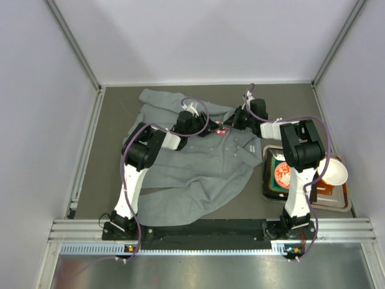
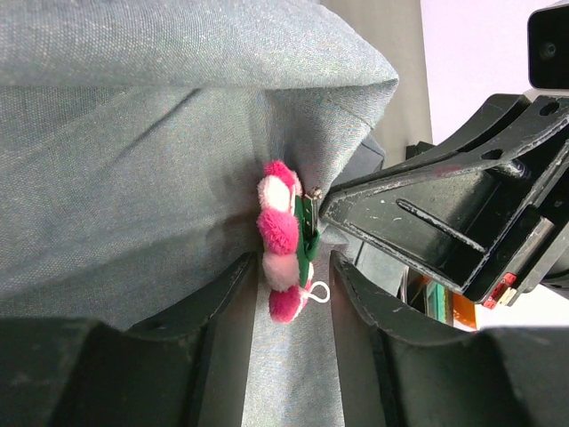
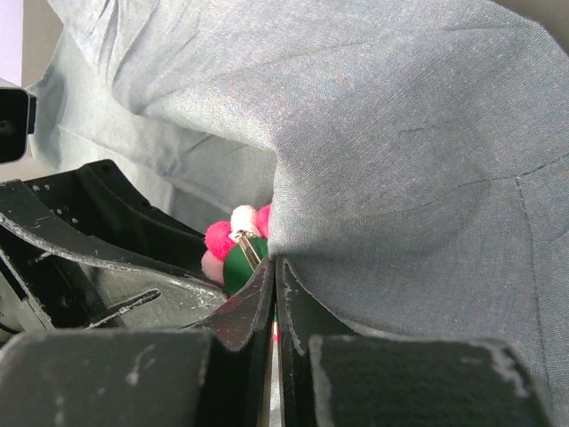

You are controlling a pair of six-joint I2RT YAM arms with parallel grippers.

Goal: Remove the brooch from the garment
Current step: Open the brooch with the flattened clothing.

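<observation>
Grey surface, far centre: right end effector clamped on garment beside brooch; left end effector part-open, straddling brooch. Recommend closing squarely on petals, then drawing away steadily.

One grey garment on one counter, with one pink brooch on it. Two arms, so one left end effector and one right end effector. At the right are one tray and one white bowl (the tray's other contents are too small to count).
</observation>
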